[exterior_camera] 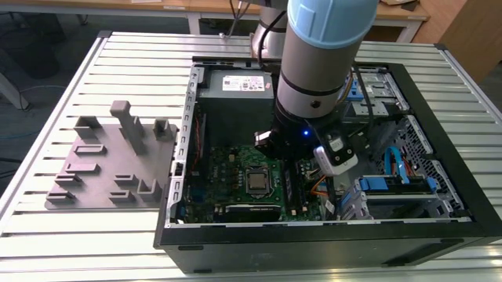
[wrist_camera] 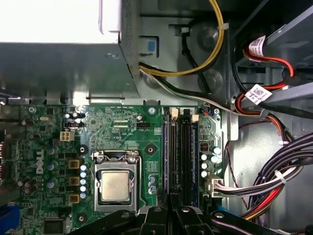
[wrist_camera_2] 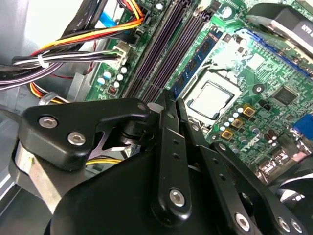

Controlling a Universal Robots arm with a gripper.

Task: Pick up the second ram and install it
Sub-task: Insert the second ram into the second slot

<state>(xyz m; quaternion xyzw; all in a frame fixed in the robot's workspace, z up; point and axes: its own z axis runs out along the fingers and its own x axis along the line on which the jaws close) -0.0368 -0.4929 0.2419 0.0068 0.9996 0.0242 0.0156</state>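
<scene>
Second ram: can't single it out. One stick (wrist_camera_2: 198,61) sits seated in the slot bank (wrist_camera: 179,152), beside the CPU socket (wrist_camera_2: 211,100). The gripper (wrist_camera_2: 169,102) hangs right over those slots, pinched to a slit, probably aligned for pressing; can't tell whether anything's in it.

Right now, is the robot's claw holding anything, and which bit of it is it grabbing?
It cannot be told. The gripper sits low over the memory slots of the motherboard, and any stick in its grip is hidden.
</scene>
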